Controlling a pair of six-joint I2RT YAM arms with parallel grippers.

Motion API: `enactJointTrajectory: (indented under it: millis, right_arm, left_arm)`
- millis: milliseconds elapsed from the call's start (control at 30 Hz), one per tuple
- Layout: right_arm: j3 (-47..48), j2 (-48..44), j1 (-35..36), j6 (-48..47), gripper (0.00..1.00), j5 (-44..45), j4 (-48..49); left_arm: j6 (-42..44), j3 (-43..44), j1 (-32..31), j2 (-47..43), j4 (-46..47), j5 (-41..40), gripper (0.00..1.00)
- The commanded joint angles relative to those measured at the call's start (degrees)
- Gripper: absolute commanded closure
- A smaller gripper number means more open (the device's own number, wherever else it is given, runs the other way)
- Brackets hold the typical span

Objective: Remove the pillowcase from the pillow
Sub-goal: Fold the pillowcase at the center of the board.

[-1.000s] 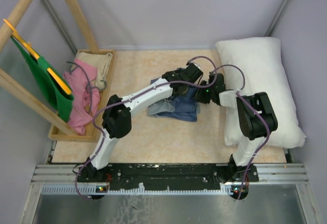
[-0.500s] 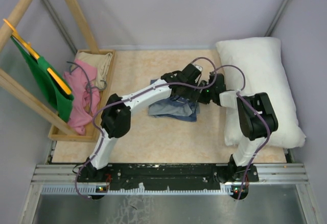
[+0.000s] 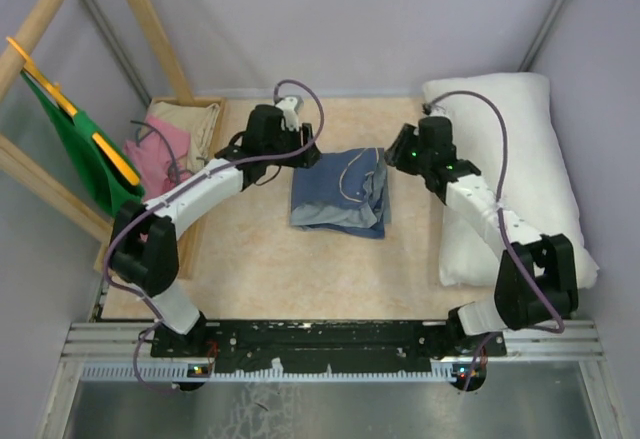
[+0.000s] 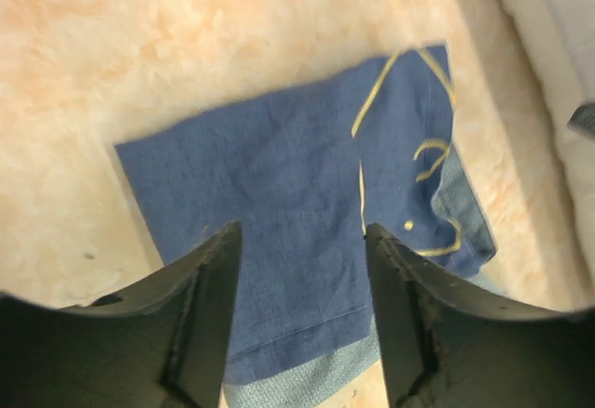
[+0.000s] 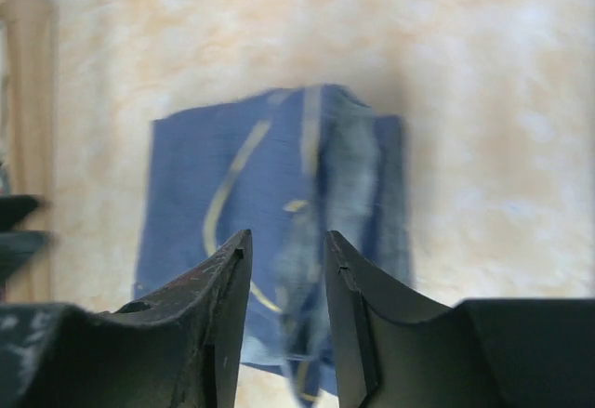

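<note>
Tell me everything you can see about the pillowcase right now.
The pillowcase is off the pillow, lying folded into a rough rectangle on the table. It looks like thin woven fabric, navy blue with pale yellow line markings; a lighter blue-grey layer shows along its near and right edges. It lies flat, clear of the pillow. Neither the left hand nor the right hand touches it; both are open.

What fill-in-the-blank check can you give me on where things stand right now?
1. The pillowcase lies folded on the table, ___ the left gripper and the right gripper.
2. The bare white pillow lies on the robot's ___ side.
3. Both grippers hold nothing, and their jaws stand ___.
Missing words: between; right; open.
</note>
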Motion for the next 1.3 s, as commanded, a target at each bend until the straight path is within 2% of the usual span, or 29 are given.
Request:
enactJointTrajectory:
  millis: [0,200,300,433,667,867,933,1000,1067,1167,1267]
  right_arm:
    - [7.9,4.3,7.6,-5.3,0.6,2.6,-3.1]
    - [7.8,10.9,8.7,-3.2,0.58,-2.6,-1.4]
    - [7.5,15.8,9.2,-3.8,0.58,-6.7,0.3]
    - [4.9,19.4,9.7,-3.7,0.66,-11.4,1.6]
    - [-5.9,15.2,7.6,-3.5,0.89,-6.6,0.9]
    - [-11.4,8.6,1.1,-4.9,0.92,-4.9,-2.0]
    - [-10.4,6.4,0.8,-7.0,0.91,-1.6,-4.8]
    - [-8.5,3.8,0.9,-9.1,0.86,1.6,-6.8]
    - [-5.6,1.3,2.0,-10.7,0.72,4.1,-8.3]
    - [-0.6,-1.3,7.2,-13.3,0.58,8.4,-8.9]
    - [3.5,-1.2,13.5,-14.3,0.56,9.0,-6.2]
  left_arm:
    - [0.3,-6.8,-2.3,2.6,7.0,4.4,0.44]
    - [-8.0,-18.2,-2.5,5.3,20.1,10.8,0.62]
    - [-10.3,-23.0,-2.8,7.0,24.5,11.4,0.66]
    - [-9.9,-27.8,-3.1,7.9,26.5,9.5,0.66]
    - [-6.9,-29.8,-3.1,7.5,23.1,4.1,0.6]
    - [-6.1,-27.4,-3.1,8.2,18.8,0.5,0.59]
    - [-5.9,-26.9,-3.0,7.9,18.2,-0.5,0.59]
    - [-5.8,-26.6,-3.0,7.4,17.7,-1.2,0.58]
    - [-5.3,-26.0,-3.0,6.9,17.3,-1.5,0.57]
    - [-4.6,-24.7,-3.0,7.1,16.3,-1.7,0.57]
    - [-4.2,-24.5,-3.1,7.1,16.1,-2.1,0.56]
